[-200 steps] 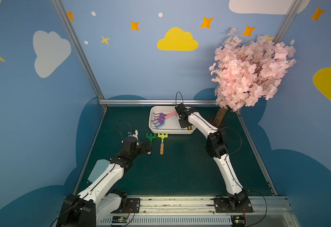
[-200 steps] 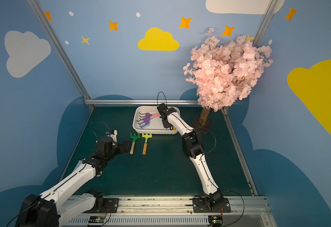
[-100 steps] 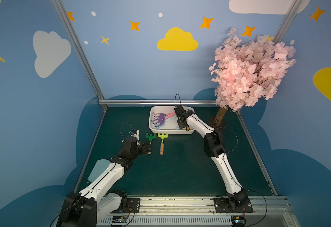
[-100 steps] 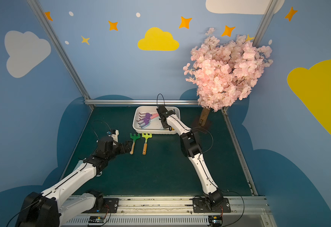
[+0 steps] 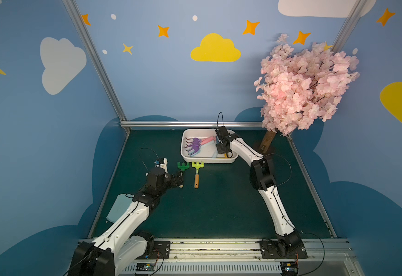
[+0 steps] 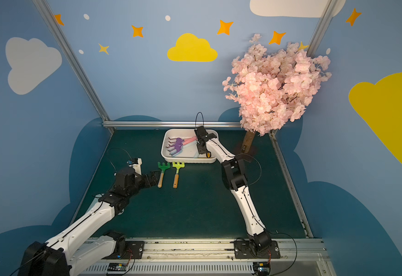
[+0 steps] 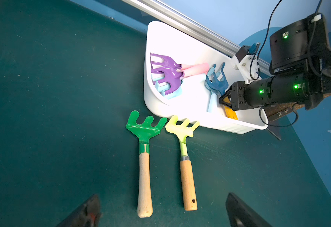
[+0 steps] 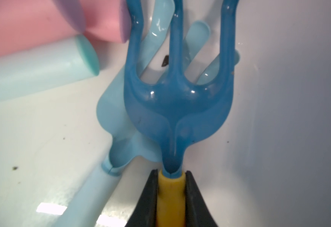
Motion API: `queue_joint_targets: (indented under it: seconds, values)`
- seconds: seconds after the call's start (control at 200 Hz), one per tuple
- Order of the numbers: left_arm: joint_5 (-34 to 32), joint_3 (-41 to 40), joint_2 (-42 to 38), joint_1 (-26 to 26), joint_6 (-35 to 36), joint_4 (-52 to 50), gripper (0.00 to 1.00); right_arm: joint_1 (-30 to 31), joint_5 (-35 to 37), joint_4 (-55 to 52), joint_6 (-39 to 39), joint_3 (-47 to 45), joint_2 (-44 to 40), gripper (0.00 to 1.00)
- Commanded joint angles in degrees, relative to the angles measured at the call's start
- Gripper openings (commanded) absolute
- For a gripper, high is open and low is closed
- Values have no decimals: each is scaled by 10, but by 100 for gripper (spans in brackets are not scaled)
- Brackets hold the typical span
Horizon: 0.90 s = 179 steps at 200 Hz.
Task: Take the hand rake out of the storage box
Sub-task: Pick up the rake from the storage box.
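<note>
Right wrist view: the right gripper (image 8: 171, 175) has its two black jaws pressed against both sides of a yellow handle (image 8: 170, 198), just below the neck of a blue hand rake (image 8: 177, 110). The rake's three glossy tines point away from the camera. Its head lies partly over a pale blue rake (image 8: 113, 125) on the white floor of the storage box (image 8: 288, 98). Whether it has left the floor cannot be told.

In both top views, the storage box (image 5: 186, 157) sits at the far middle of the green table, close to the back rail. The blue hand rake is at its right end, and purple rakes (image 5: 195, 143) with pink and pale handles lie at its left end. The left gripper (image 6: 154, 176) hangs wide open and empty beside the wooden handle of a green rake (image 6: 163, 167). A yellow-green rake (image 6: 178, 166) lies just right of that one. Both lie on the table, just in front of the box.

The blue rake looks like light, stiff moulded plastic, and its shiny head is probably slippery. The round handle near the neck seems the soundest hold, since it keeps the head from swinging. The tines may snag on the pale blue rake beneath.

Compared with a second ago, the right gripper's jaws have closed in from a half-open stance, and its wrist sits slightly nearer. The left arm has shifted slightly, and the table rakes have not moved.
</note>
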Motion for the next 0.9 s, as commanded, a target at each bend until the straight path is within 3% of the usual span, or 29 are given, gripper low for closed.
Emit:
queue_joint_targets:
  seconds: [0.0, 0.125, 0.3, 0.721, 0.806, 0.891]
  values:
    - [-5, -1, -6, 3, -5, -4, 99, 0, -12, 0, -2, -15, -27, 9]
    - [-9, -4, -4, 3, -6, -4, 99, -2, -13, 2, 0, -21, -50, 0]
    - [-9, -1, 5, 3, -6, -4, 99, -2, -21, 8, 3, -33, -90, 0]
    - [-10, -3, 12, 3, -5, -5, 99, -1, -47, 52, 57, -172, -235, 0]
    - [-8, -6, 9, 3, -6, -5, 99, -1, -70, 57, 82, -213, -277, 0]
    - [-7, -12, 8, 3, -6, -3, 99, 1, -141, 46, 99, -263, -325, 0]
